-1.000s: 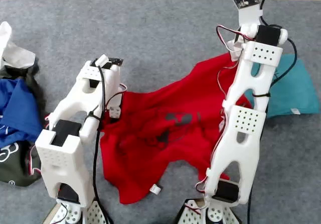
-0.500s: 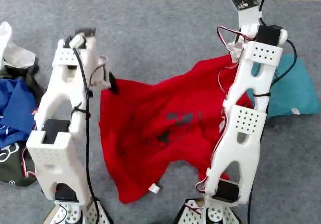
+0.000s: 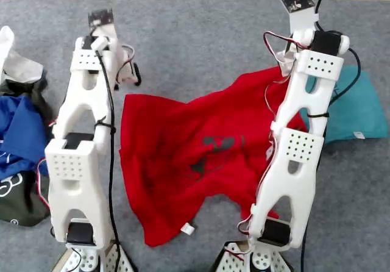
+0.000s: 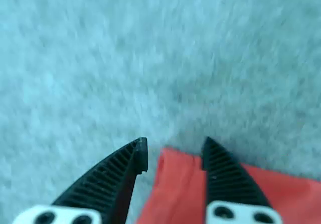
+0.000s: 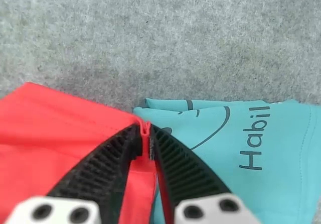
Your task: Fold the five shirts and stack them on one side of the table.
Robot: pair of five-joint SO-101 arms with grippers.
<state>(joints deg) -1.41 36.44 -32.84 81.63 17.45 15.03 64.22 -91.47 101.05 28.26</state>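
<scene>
**Left gripper (image 3: 135,74) drops the red shirt (image 3: 195,156) and draws off up the counter (image 3: 201,28)**

A second and a half ago it still pinched the shirt's far left corner. Now it is released, jaws apart over bare grey surface, with that corner lying flat just beside the tips.

At the left edge sits a heap of unfolded shirts (image 3: 21,132), blue, white and dark. The red shirt lies mid-counter between the two arms, spread but rumpled, dark print (image 3: 213,147) facing up. Its long axis runs slantwise from the near side by the left arm's base to the far right corner. A white tag (image 3: 189,229) shows at the near edge, but I cannot tell collar from hem.

The right gripper (image 5: 145,131) is clenched on that far right corner, which touches the folded teal shirt (image 3: 359,110).

The cloth looks light, limp and likely to sag. It is best taken by pinching corners or a seam edge, two points at once.
</scene>
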